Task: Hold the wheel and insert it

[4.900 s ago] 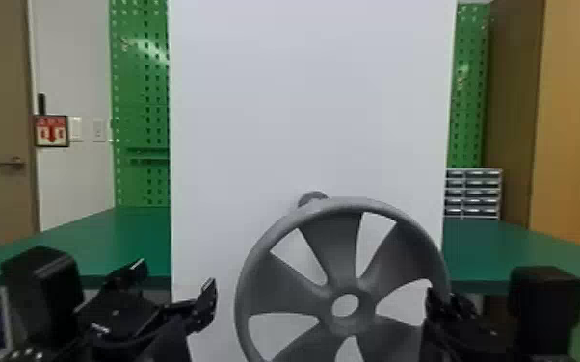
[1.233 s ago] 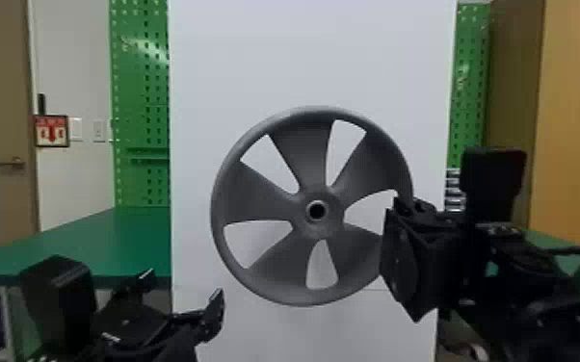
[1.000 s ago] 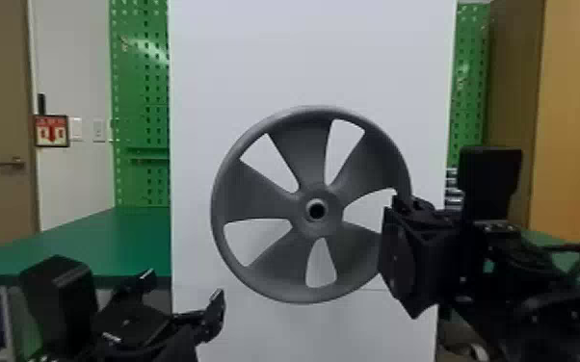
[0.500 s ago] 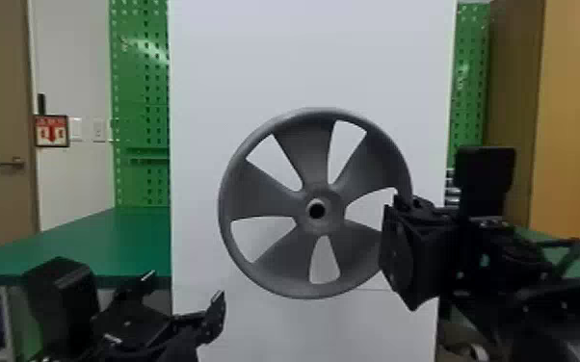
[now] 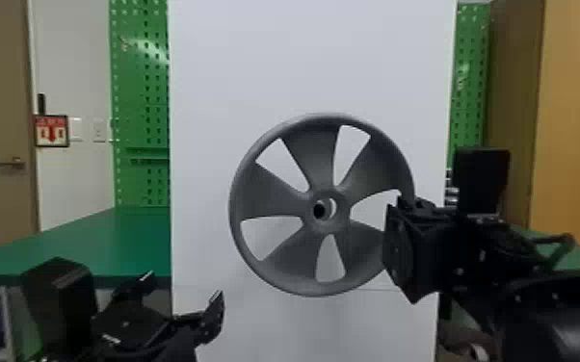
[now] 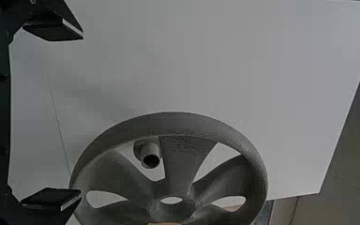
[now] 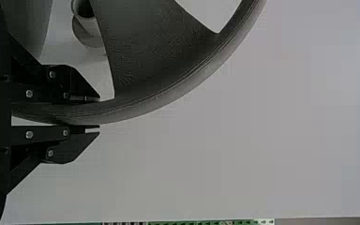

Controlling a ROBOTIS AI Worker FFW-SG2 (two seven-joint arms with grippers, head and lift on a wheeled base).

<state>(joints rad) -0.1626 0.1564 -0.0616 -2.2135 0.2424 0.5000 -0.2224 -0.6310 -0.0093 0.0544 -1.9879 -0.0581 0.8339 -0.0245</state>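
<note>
Right claw (image 5: 405, 204) gripping wheel (image 5: 313, 154), gray, round, five-spoked

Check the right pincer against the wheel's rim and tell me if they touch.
Touching. The right wrist view shows it: the right pincer is closed on the wheel's rim, with one finger against each side.

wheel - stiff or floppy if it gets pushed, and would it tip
The wheel is probably stiff: it shows no sag though the right gripper holds just one edge. Wide openings suggest it's fairly light for its size. A push opposite the grip might twist it.
</note>
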